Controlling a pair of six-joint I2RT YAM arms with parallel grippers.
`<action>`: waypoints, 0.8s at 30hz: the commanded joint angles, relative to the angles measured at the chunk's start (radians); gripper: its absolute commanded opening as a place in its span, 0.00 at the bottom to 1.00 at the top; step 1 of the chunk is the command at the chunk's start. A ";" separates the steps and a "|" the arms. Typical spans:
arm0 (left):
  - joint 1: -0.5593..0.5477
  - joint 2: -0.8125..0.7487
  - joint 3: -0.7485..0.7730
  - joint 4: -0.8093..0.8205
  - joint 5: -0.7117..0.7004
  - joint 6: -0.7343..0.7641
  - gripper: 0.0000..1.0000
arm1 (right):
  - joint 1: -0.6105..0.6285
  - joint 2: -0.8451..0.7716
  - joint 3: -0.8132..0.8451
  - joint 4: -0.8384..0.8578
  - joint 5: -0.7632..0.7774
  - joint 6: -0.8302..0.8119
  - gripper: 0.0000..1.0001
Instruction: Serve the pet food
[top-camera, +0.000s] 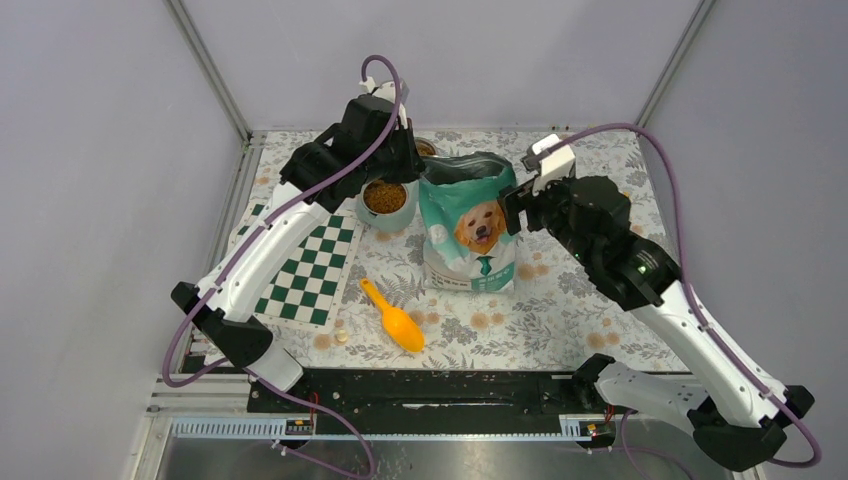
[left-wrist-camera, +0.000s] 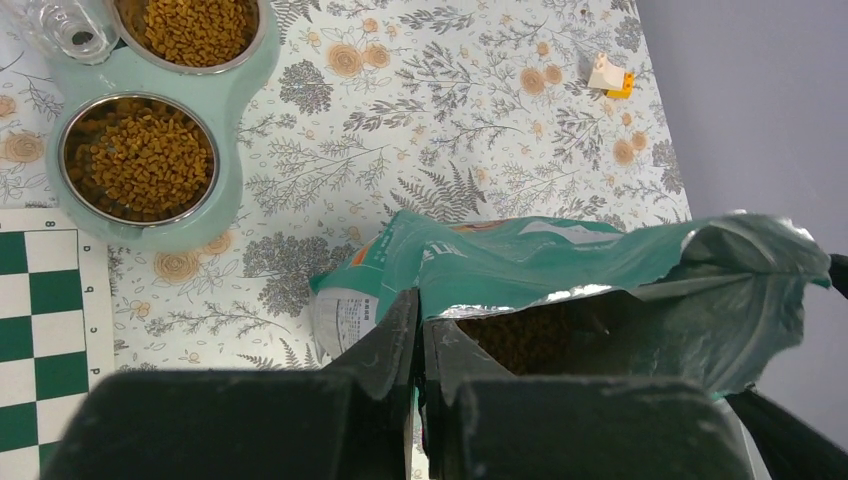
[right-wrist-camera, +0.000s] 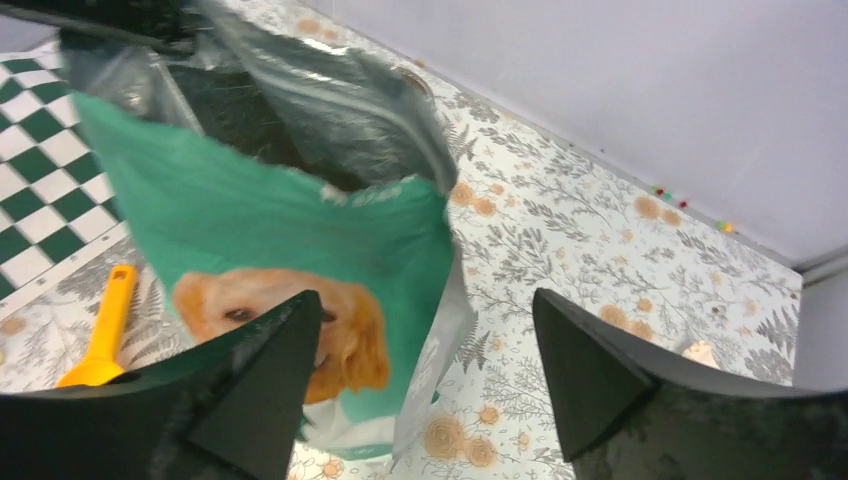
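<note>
1. While the pouch (top-camera: 470, 235) stands upright at mid-table, a checkered mat (top-camera: 305, 270) lies flat out at 9 o'clock, well clear of the work.
2. Reaching over that side, the left gripper (left-wrist-camera: 420, 340) is clamped tight on the pouch's torn top rim, at its 10 o'clock corner.
3. At the pouch's 11 o'clock sits the teal feeder (left-wrist-camera: 238, 120). Both its steel bowls (left-wrist-camera: 63, 160) are heaped with pet food (left-wrist-camera: 140, 155), and more shows down inside the open pouch.
4. At the pouch's 7 o'clock the orange scoop (top-camera: 395, 320) lies on the cloth with neither arm on it.
5. At the pouch's 3 o'clock the right gripper (right-wrist-camera: 425, 298) has its fingers spread wide around the pouch's edge, gripping nothing.
6. To my eye the serving is done and the job now is to leave the pouch standing. The left fingers should part only once the base sits flat. They should then lift straight off the rim without dragging it toward 9 o'clock, or the pouch may tip and spill.
7. I count one mat, one feeder with two filled bowls, one scoop, one pouch and two grippers.
</note>
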 joint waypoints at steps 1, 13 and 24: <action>0.032 -0.063 0.013 0.114 -0.031 0.008 0.00 | -0.023 -0.029 -0.006 -0.030 -0.145 -0.008 0.90; 0.039 -0.073 0.021 0.136 0.026 0.065 0.00 | -0.236 0.159 0.226 -0.248 -0.467 -0.031 0.92; 0.039 -0.053 0.049 0.128 0.028 0.052 0.00 | -0.318 0.226 0.308 -0.370 -0.887 -0.347 0.87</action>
